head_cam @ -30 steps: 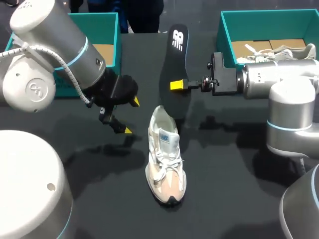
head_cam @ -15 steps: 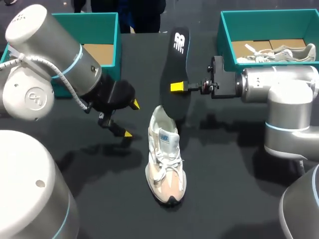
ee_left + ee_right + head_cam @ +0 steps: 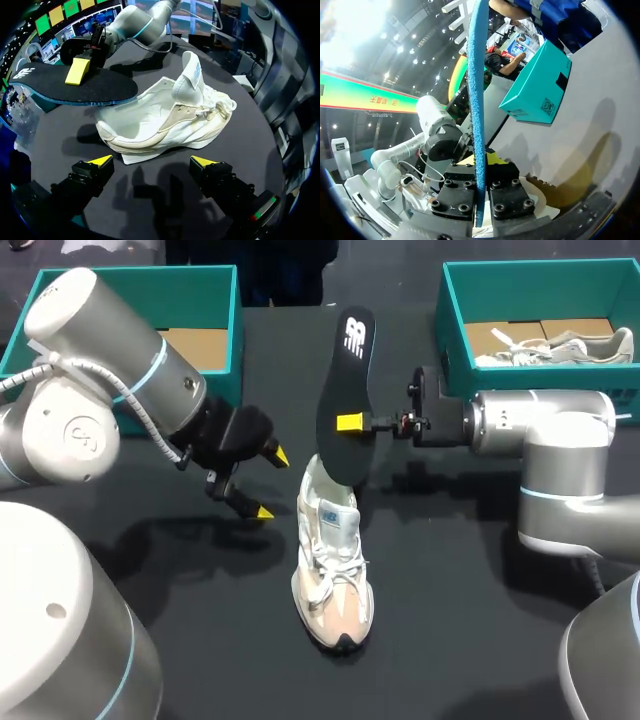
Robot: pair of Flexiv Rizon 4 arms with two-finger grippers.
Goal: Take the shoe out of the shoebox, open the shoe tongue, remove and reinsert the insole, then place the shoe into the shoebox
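- Both fingers of my right gripper (image 3: 345,423) pinch the black insole (image 3: 345,370), its lower end over the white shoe (image 3: 333,560) heel.
- My left gripper (image 3: 273,484) hovers spread wide beside the shoe.

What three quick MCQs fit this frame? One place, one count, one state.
1. Where is the insole relative to the shoe?
A) inside it
B) held in the air near its heel
C) tucked beneath its sole

2. How many teal shoeboxes are on the table?
A) one
B) two
C) three

3. What state is the left tool in?
A) open, empty
B) shut on the shoe
C) shut on the insole

Answers:
1 B: the right tool clamps the insole off the table by the heel.
2 B: one stands at each far corner.
3 A: its yellow tips stand apart with nothing between them.
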